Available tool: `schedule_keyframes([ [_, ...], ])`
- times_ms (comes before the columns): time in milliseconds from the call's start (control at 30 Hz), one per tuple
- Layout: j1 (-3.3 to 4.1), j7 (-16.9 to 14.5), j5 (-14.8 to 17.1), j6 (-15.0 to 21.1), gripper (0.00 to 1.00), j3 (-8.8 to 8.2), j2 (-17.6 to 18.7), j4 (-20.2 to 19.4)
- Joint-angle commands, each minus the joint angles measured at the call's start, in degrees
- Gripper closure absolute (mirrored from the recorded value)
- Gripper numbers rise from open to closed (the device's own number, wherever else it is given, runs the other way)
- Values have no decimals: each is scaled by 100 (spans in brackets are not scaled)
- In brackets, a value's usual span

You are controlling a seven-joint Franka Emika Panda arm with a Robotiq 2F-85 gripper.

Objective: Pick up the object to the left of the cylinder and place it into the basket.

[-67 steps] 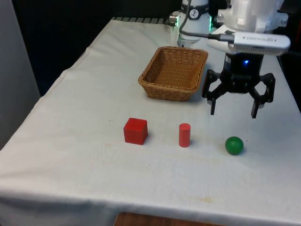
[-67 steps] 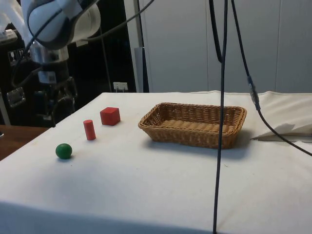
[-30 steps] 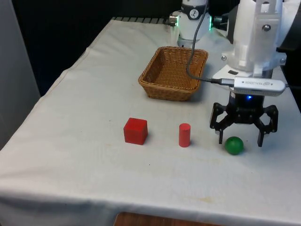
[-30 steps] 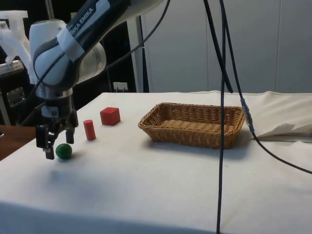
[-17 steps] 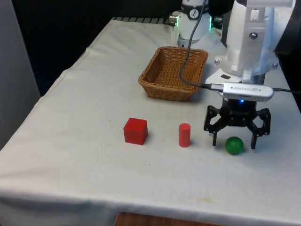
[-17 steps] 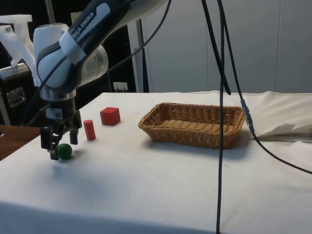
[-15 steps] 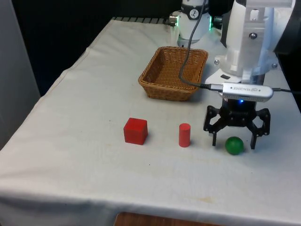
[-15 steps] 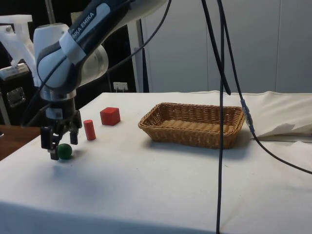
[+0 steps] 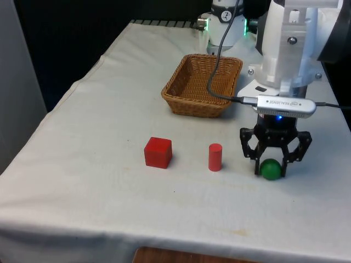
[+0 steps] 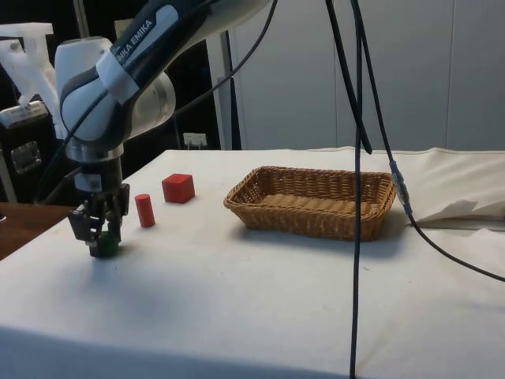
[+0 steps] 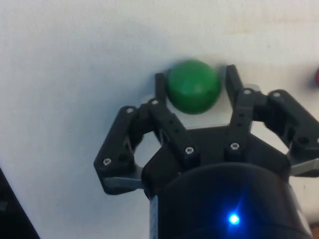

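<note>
Claw (image 9: 271, 171) pinches the green ball (image 11: 193, 86) on the table (image 9: 98, 181); confirm the ball seats centered between the fingers, then lift straight up.

My gripper (image 9: 270, 164) is black, carried on a glossy white arm (image 9: 290, 38). The ball (image 9: 270, 169) between my fingers is plain green, with no marking on it. The cylinder (image 9: 215, 157) is red, and the cube (image 9: 158, 152) beside it is a matching red, a shade darker on its shaded faces. The basket (image 9: 203, 85) is tan-brown wicker in a tight woven pattern. The cloth (image 9: 109, 192) over the table is plain white.
</note>
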Motion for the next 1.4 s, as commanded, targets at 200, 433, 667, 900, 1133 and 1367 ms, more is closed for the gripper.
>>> schedule_keyframes([
  [200,-23,-17,11,-17,100,11,23,46],
  [433,-17,-11,6,-17,100,6,17,40],
  [667,-6,-6,0,-23,100,-6,6,23],
  [900,40,-17,-6,-17,100,-46,-74,-86],
  [1133,80,-23,-29,-69,100,-97,-258,-223],
  [1367,120,-17,-69,-155,100,-138,-481,-355],
])
